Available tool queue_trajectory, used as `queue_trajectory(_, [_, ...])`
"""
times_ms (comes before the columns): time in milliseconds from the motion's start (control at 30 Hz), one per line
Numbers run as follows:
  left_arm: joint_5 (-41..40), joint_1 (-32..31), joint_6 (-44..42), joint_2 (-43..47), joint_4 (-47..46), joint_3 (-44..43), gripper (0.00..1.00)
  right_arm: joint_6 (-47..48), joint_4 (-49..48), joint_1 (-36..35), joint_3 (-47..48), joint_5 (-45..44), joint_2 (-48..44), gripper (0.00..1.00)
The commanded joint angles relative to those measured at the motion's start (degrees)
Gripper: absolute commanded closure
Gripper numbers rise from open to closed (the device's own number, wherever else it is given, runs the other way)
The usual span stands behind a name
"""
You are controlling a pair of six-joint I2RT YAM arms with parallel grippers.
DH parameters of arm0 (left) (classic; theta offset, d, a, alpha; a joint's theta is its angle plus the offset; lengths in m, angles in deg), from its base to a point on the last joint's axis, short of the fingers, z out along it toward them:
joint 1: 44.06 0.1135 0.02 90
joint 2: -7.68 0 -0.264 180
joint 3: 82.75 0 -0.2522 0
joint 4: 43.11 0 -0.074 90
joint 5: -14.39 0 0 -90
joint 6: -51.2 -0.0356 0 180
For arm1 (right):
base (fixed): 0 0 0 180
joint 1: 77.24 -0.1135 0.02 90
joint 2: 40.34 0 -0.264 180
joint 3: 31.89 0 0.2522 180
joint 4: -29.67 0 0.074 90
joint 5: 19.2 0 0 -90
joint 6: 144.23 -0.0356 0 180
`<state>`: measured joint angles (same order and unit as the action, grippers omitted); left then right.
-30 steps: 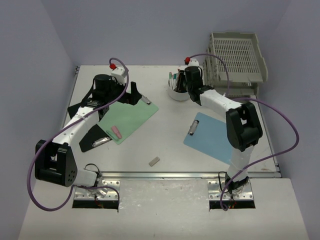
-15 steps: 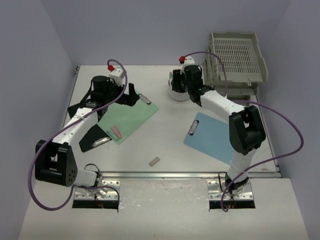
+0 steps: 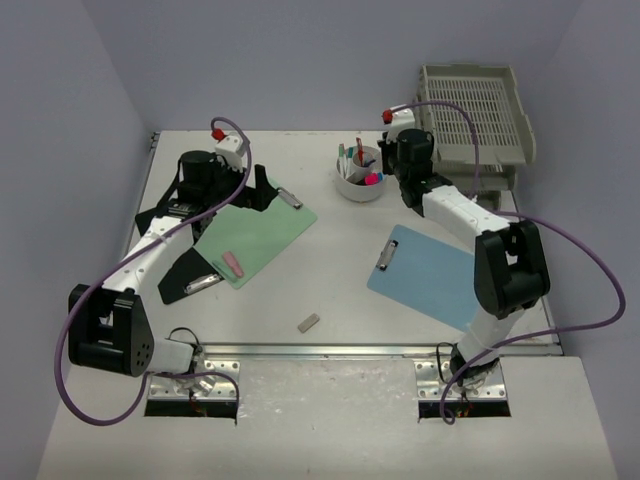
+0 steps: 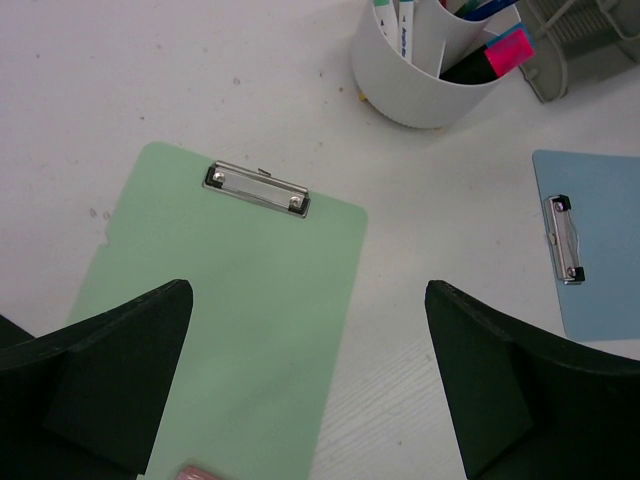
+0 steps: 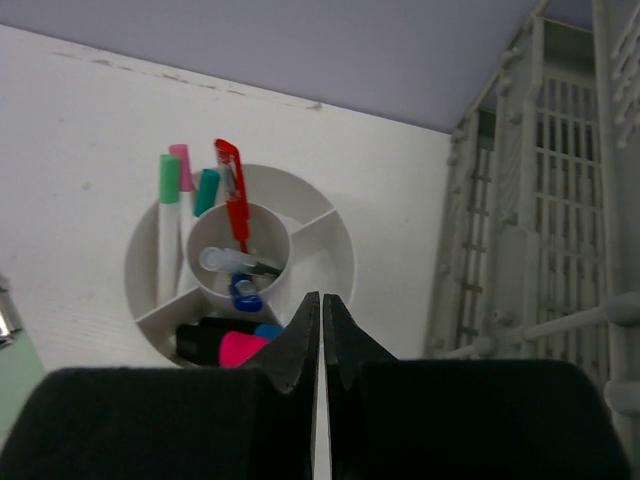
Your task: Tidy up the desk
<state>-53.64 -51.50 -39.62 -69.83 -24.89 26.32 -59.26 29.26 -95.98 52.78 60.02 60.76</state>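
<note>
- Your left gripper (image 4: pixel 310 380) gapes empty over the smooth green clipboard (image 4: pixel 240 300)
- Your right gripper (image 5: pixel 321 340), pinched closed on nothing, hangs just right of the round partitioned cup (image 5: pixel 300 205)
- Flat white desk (image 3: pixel 330 290) fills mid-frame between lilac walls (image 3: pixel 300 60)

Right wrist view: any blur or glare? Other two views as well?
Right wrist: the shut right claw is a dark, soft-edged mass low in frame; the pen cup beyond is sharp. Left wrist: the open left claw shows as featureless black, the green clipboard is crisp, no glare. Top external: even light on the desk, faint shadows, nothing blown out.
</note>
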Motion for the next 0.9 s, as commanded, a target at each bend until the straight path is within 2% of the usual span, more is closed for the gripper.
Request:
queue_trajectory(0, [0.74, 0.93, -0.11, 1.63, -2.79, 0.26, 0.0, 8.53, -7.29, 0.76, 0.05, -4.81, 1.46, 1.0])
queue_trajectory(533, [0.71, 1.24, -0.5, 1.19, -2.79, 0.52, 0.0, 5.48, -1.5, 1.43, 3.9, -2.09, 9.46, 0.99])
queue_trajectory(867, [0.97, 1.51, -0.55, 1.01, -3.09, 0.74, 0.0, -3.39, 6.77, 1.61, 6.7, 4.78, 10.97, 0.99])
